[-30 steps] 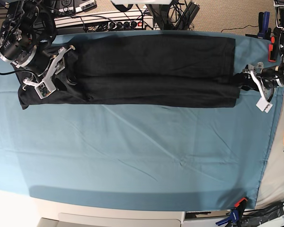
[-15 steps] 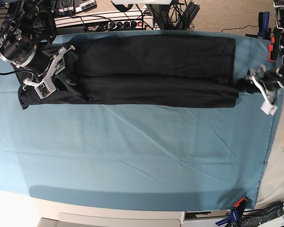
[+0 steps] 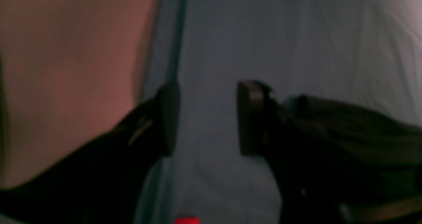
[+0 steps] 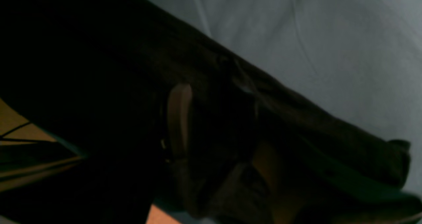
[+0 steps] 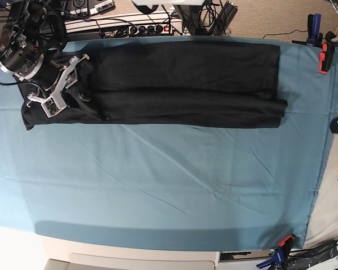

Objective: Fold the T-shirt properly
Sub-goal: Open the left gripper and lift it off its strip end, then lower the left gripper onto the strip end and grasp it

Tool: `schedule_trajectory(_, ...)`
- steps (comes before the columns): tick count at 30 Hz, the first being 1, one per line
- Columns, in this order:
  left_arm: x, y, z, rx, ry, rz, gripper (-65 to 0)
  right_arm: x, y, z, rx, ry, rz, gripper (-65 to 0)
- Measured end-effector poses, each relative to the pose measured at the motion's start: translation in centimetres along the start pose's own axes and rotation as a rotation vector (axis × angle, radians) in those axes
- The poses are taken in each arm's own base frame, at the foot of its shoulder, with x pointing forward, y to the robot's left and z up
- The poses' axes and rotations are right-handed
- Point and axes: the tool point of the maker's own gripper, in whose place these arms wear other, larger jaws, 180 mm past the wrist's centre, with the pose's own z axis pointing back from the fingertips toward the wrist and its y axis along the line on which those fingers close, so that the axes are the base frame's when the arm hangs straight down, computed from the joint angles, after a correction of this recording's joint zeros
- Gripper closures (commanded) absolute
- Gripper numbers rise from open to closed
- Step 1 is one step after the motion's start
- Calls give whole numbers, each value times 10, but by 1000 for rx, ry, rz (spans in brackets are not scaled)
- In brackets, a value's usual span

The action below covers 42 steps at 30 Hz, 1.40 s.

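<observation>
Right now we see the left gripper only in its own wrist cam: two dark fingers stand well apart w/ bare teal table cloth showing between them, so it's open and holds nothing. A dark fold of the T-shirt lies just beside the finger at 3 o'clock; whether they touch we can't tell, pic is too blurred. In the base view that arm is almost out of frame, only a bit of hardware at the 3 o'clock edge.

Our right gripper sits at approx 10 o'clock in the base view, raised well above the T-shirt at its collar/sleeve end. Its wrist cam shows one tan finger pad above dark cloth, w/ no fabric between the jaws, so we read it as partway open, holding nothing.

T-shirt lies across the 12 o'clock half of the table cloth, folded lengthwise into a long band running 9 to 3 o'clock, plain dark side up. No print visible.

Writing: none readable on grippers or shirt. Gear beyond the cloth at 12 o'clock is too small to read. Orange & blue clamps hold the cloth's corner at approx 2 o'clock; another clamp at approx 5 o'clock.
</observation>
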Motion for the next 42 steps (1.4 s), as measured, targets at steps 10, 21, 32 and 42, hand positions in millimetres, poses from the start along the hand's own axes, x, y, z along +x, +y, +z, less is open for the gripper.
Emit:
schedule_trajectory(10,-5,-20,19,-215,36,-14,-287,-5,4,-4,-14,4,-28,-221)
schedule_trajectory(21,-86,-34,8,-306,271,-43,-287,-5,3,-4,-16,6,-27,-221)
schedule_trajectory(32,-108,-55,-9,-378,267,15,-287,-11,3,-3,-28,24,-23,-221)
schedule_trajectory(42,-102,-78,-25,-440,207,46,-287,-11,3,-3,-28,24,-23,-221)
